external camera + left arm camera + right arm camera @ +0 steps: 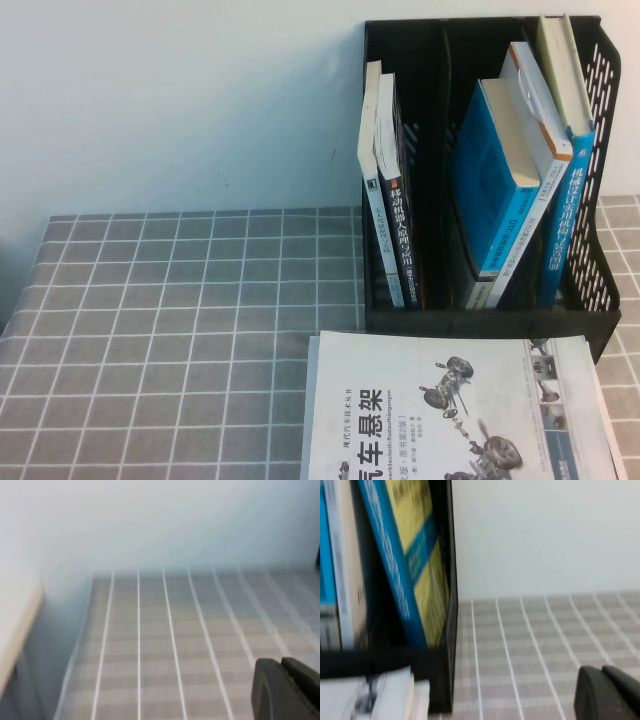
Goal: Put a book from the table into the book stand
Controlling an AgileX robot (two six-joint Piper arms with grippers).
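Observation:
The white book (455, 410) with the black Chinese title and grey car-part pictures lies flat on the grey grid-cloth table (180, 320), just in front of the black book stand (600, 250). The stand holds two thin books in its left slot and blue and white books leaning in its right slots. Neither arm shows in the high view. My left gripper (281, 666) is shut and empty, high over bare cloth. My right gripper (602, 672) is shut and empty, beside the stand's outer wall (451, 605); a corner of the white book (370, 695) shows there.
A white wall stands behind the table. A pale board edge (15, 625) shows beside the table in the left wrist view. Bare cloth spreads left of the stand and to its right (545, 640).

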